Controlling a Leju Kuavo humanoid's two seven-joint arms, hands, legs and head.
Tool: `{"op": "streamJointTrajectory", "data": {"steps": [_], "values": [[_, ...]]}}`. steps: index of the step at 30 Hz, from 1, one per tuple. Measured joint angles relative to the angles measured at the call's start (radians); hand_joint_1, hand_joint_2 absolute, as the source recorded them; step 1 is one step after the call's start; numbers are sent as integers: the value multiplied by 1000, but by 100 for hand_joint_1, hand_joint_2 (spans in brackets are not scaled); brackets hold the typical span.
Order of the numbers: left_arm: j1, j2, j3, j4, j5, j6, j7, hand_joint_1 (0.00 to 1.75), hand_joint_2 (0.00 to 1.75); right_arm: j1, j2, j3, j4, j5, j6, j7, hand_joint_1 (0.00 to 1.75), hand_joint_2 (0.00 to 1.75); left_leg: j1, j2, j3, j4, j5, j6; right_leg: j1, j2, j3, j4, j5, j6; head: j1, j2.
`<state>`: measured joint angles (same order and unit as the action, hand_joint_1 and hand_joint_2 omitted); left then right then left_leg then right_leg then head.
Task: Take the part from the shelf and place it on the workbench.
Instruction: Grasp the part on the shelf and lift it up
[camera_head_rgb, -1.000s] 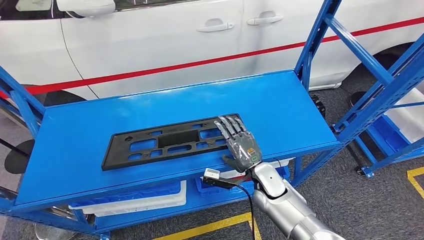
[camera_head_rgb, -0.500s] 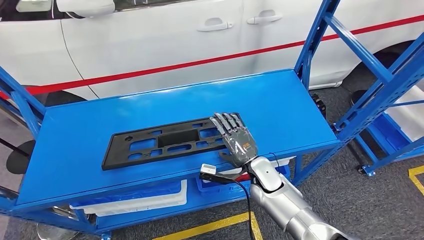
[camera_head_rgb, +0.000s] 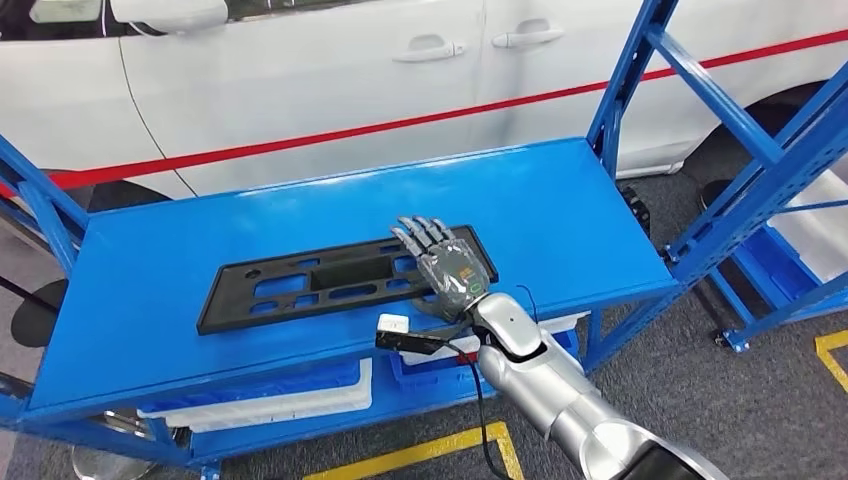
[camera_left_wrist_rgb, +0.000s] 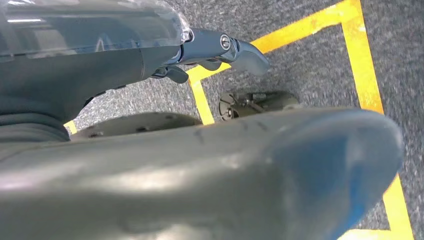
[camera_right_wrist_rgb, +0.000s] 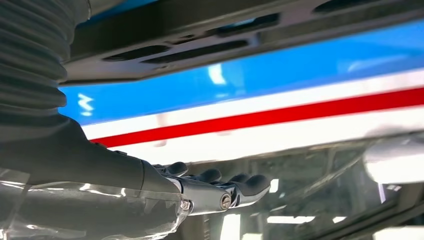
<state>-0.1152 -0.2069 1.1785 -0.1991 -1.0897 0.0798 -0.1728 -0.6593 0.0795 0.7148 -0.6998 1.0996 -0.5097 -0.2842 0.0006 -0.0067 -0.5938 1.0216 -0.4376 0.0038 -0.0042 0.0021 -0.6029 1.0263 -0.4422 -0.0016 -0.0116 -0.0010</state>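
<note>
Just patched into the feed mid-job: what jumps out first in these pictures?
The long black part, full of cut-outs, lies flat on the bright blue shelf, and the right hand lies over its right end with fingers spread flat. Behind the shelf stands a white car with a red stripe along its doors. Yellow floor lines on grey carpet show in the left wrist view.

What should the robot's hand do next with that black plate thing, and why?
Probably close its fingers on the near right end of the black part. The right hand lies flat and open over that end, and the part rests flat on the blue shelf, not yet lifted.
</note>
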Motion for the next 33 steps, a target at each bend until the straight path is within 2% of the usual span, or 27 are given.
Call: {"op": "streamJointTrajectory", "data": {"steps": [2,3,4,6,7,8,9,11,13,16,18,19,21,22,23,24,25,26,28,29,32,33], "values": [[-1,2,0,0,0,-2,-2,0,0,-12,3,8,17,-6,8,-9,0,175,4,0,2,-8,6,12,-1,-1,-3,7,-7,10,0,0],[-2,2,0,0,0,-2,-4,0,0,-18,4,12,27,-9,10,-11,0,175,6,0,4,-13,9,18,-2,-1,-14,30,-22,15,1,0],[-4,3,0,0,0,-4,-5,0,0,-24,5,16,38,-13,13,-13,0,175,7,1,6,-17,12,23,-2,-1,-33,73,-48,19,1,0],[-6,4,0,0,-1,-7,-7,0,0,-30,6,24,60,-27,24,-17,0,175,6,1,5,-17,13,28,-3,-1,-95,200,-107,23,1,0],[-6,5,0,0,-2,-9,-8,0,0,-31,6,27,72,-37,32,-22,0,175,6,1,5,-16,12,28,-4,-1,-121,252,-123,25,1,0],[-6,5,0,0,-3,-10,-8,0,0,-32,6,29,82,-46,40,-27,0,175,6,0,5,-16,12,28,-4,-1,-134,273,-120,25,1,0],[-6,5,0,0,-3,-11,-8,0,0,-33,7,31,90,-53,46,-32,0,175,6,-1,5,-14,11,27,-5,-1,-129,259,-100,25,1,0],[-7,5,0,0,-3,-12,-8,0,0,-43,8,33,101,-62,51,-36,0,175,6,-2,5,-10,8,23,-6,-1,-69,132,-33,20,1,0],[-9,5,0,0,-3,-12,-8,0,0,-56,13,34,109,-66,54,-41,0,175,2,-2,3,-4,4,14,-4,-1,-18,25,4,13,1,0],[-10,6,0,0,-3,-13,-10,0,0,-66,19,37,124,-72,79,-45,0,175,1,-1,2,-3,2,-2,0,1,-11,4,6,-1,0,0],[-10,7,0,0,-3,-14,-13,0,0,-76,26,43,139,-81,124,-47,0,175,3,-1,-8,19,-16,-14,-2,0,-8,-3,11,-14,-1,0],[-11,7,0,0,-2,-15,-14,0,0,-85,31,47,149,-88,159,-47,0,175,5,0,-24,56,-40,-19,-4,0,-7,-6,13,-19,-1,0],[-12,9,0,0,-2,-17,-15,0,0,-103,41,56,173,-102,229,-47,0,175,7,0,-81,183,-103,-26,-3,-1,-7,-6,13,-25,-2,0],[-12,10,0,0,-2,-18,-16,0,0,-110,44,60,185,-108,256,-48,0,175,8,1,-110,245,-126,-29,-2,-1,-7,-6,12,-26,-2,0],[-12,11,0,0,-2,-18,-16,0,0,-117,46,63,194,-113,271,-48,0,175,8,1,-127,279,-131,-30,-1,-2,-7,-5,12,-26,-2,0],[-11,12,0,0,-2,-18,-16,0,0,-123,49,65,202,-116,278,-49,0,175,8,1,-125,274,-117,-30,0,-1,-6,-5,12,-26,-2,0],[-12,13,0,0,-2,-19,-16,0,0,-128,51,67,208,-117,282,-49,0,175,8,1,-104,230,-87,-28,0,-1,-6,-4,11,-26,-2,0],[-12,15,0,0,-3,-19,-16,0,0,-134,53,70,214,-116,289,-48,0,175,8,1,-69,159,-50,-24,1,0,-5,-3,11,-26,-2,0],[-15,18,0,0,-3,-19,-16,0,0,-150,57,80,227,-109,329,-44,0,175,5,1,-8,34,-7,-14,3,2,-6,-1,10,-21,-2,0],[-16,19,0,0,-3,-19,-16,0,0,-162,58,89,236,-104,364,-42,0,175,2,1,7,3,-1,-9,4,3,-6,-1,10,-16,-2,0],[-17,20,0,0,-3,-21,-16,0,0,-200,61,120,263,-108,465,-45,0,175,2,1,16,-14,3,7,3,3,-3,-2,10,1,-1,0],[-18,21,0,0,-2,-22,-17,0,0,-208,62,129,270,-113,485,-47,0,175,4,2,20,-20,6,13,2,3,-6,9,1,6,0,0]]}}
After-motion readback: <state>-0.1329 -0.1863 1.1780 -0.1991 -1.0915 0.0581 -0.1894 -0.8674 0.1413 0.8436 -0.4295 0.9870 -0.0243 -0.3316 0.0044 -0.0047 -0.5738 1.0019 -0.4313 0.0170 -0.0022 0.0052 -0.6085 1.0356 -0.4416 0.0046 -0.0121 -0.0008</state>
